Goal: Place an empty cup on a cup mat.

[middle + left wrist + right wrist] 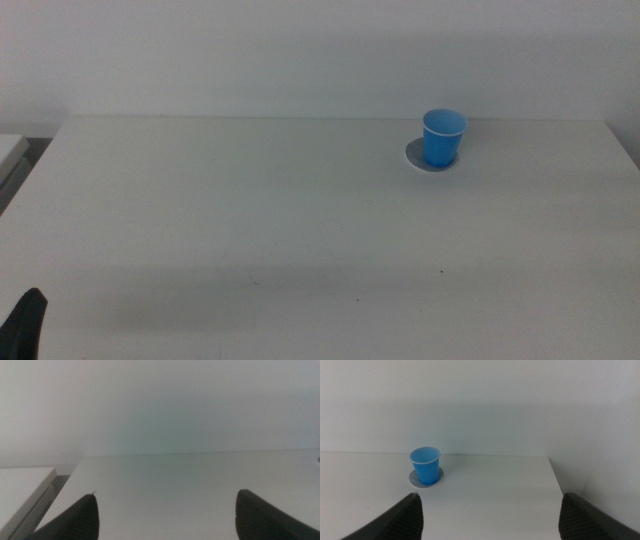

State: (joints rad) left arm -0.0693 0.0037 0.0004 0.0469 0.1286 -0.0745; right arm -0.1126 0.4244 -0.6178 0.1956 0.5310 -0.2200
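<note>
Cup (443, 138) stands upright on cup mat (428, 157), well ahead of right gripper (490, 515), jaws spread, empty. Placement looks finished. Left gripper (165, 515) waits, spread, far off.

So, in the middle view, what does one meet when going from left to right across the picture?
left gripper at the bottom left corner → bare white table → cup mat → cup standing upright on that mat.
</note>
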